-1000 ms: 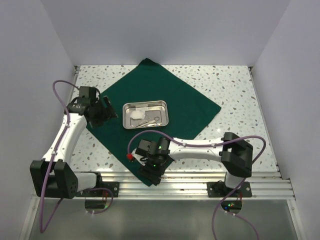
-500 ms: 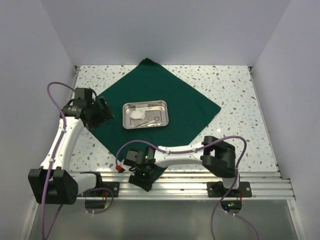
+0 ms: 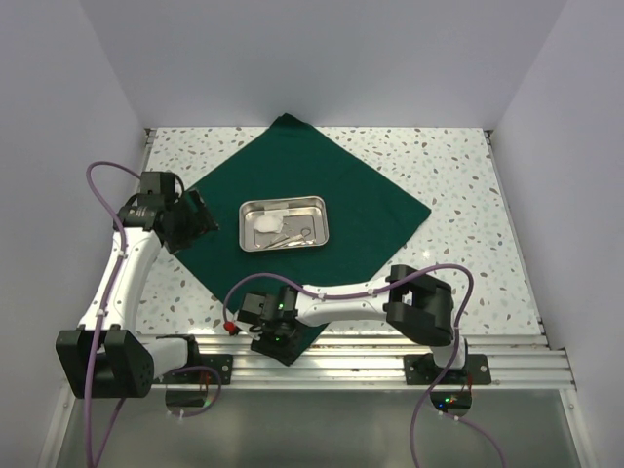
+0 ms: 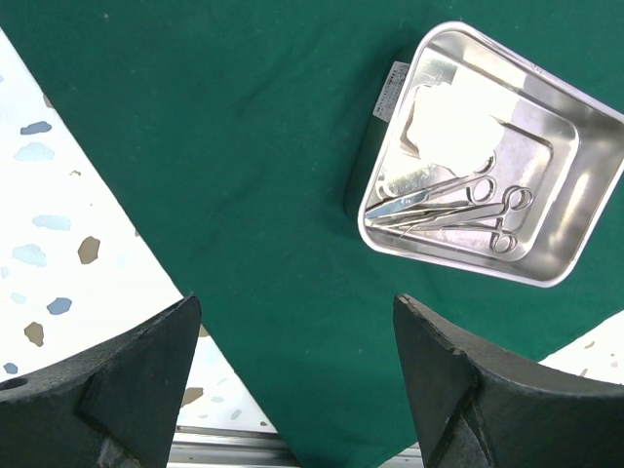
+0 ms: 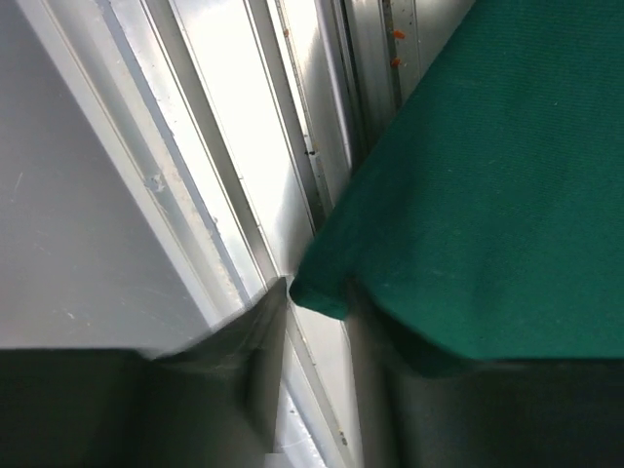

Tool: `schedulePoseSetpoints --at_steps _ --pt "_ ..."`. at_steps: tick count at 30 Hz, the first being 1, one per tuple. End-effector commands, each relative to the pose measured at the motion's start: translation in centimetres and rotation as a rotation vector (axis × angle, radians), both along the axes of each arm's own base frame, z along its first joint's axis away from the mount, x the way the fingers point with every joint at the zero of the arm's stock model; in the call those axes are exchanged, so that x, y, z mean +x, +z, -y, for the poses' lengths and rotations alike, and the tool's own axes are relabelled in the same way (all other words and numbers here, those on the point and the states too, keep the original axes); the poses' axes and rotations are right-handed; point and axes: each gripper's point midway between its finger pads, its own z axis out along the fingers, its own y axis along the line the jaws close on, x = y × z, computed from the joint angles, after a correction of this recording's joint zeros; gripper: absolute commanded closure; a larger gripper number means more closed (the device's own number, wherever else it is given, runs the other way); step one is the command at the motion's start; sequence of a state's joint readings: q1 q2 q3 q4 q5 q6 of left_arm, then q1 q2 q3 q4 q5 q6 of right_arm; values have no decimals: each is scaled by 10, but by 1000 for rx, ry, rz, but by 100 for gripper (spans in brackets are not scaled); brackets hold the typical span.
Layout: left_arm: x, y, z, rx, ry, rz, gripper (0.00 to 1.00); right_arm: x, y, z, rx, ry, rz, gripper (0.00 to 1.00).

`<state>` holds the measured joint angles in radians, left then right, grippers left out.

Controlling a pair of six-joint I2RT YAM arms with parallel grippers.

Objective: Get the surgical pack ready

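The left arm (image 3: 122,283) is stretching along the green drape's (image 3: 322,185) left edge, its left gripper (image 3: 195,219) hanging over that edge with jaws spread wide. The right arm (image 3: 351,292) is folding low toward the drape's near corner, the right gripper's (image 3: 278,336) blurred fingers (image 5: 258,331) flanking it; grip unclear.

The label (image 4: 394,88) on the tray (image 4: 585,185) is illegible.

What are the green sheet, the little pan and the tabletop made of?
Sheet: matte woven cloth, judging by its fine weave. Pan: likely stainless steel, shiny with reflections. Tabletop: speckled like terrazzo; stone or printed laminate, I cannot tell.
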<state>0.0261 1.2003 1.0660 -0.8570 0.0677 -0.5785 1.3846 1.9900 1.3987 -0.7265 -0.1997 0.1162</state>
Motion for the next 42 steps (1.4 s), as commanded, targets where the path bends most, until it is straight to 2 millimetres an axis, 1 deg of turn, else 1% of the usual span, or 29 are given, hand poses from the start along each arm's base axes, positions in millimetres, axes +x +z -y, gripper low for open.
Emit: schedulePoseSetpoints --at_steps 1,5,6,7,8,11,12,14,17,18,20,21,22,23,24,25,26,27,28,29,30,31,32,33,35,36,40,41,42 --pt "6 9 -2 9 -19 28 17 5 -6 6 -24 19 29 74" --pt "9 9 -4 8 -8 26 17 7 -9 11 -38 14 43 92" --pt "11 10 -4 9 -7 28 17 10 -6 10 -31 5 58 93" --pt "12 10 -5 10 -3 29 17 12 -6 11 -28 0 67 98" --pt "13 11 -6 12 2 30 17 13 -3 10 -22 -6 77 100" --pt "18 17 -10 22 16 40 17 27 11 5 18 -53 118 100" --pt "19 19 -11 27 18 42 17 37 21 2 48 -85 128 100" --pt "21 21 -15 44 33 44 17 48 34 -3 86 -138 131 100" --pt "23 22 -22 72 63 35 17 80 62 -8 153 -235 155 100" --pt "22 21 -26 87 79 19 17 101 75 -10 183 -286 171 100" --pt "24 25 -32 113 109 22 17 130 93 -9 215 -356 221 100" --pt "25 25 -34 119 118 20 17 159 109 -10 251 -419 253 100" --pt "27 27 -35 123 120 28 17 176 118 -10 271 -450 281 100" --pt "28 28 -35 122 121 34 17 196 122 -11 277 -483 321 100" --pt "30 29 -35 121 123 42 17 224 127 -5 284 -537 348 100" --pt "31 29 -35 118 123 42 17 247 155 -15 348 -558 395 100" --pt "32 28 -35 115 124 40 17 266 153 -18 346 -578 413 100" --pt "33 28 -34 112 124 42 17 294 161 -13 357 -623 462 100" --pt "33 25 -32 103 118 35 17 317 194 -21 430 -645 515 100" --pt "32 23 -32 101 117 26 17 343 177 -18 395 -676 519 100" --pt "32 20 -31 96 113 15 17 362 210 -25 479 -696 548 100" --pt "32 18 -28 83 108 8 17 376 210 -27 496 -716 538 100" --pt "31 15 -27 78 103 0 17 398 199 -22 492 -753 536 100" --pt "31 14 -26 72 102 -3 17 410 212 -26 541 -763 548 100" --pt "29 10 -25 69 100 -15 17 430 217 -26 586 -775 563 100" --pt "28 9 -25 69 100 -21 17 437 213 -32 604 -770 555 100" --pt "22 -1 -25 71 101 -60 17 454 214 -43 667 -752 583 100" --pt "20 -4 -26 72 104 -69 17 458 217 -48 698 -753 597 100" --pt "20 -5 -26 74 107 -72 17 462 212 -51 703 -747 603 100"
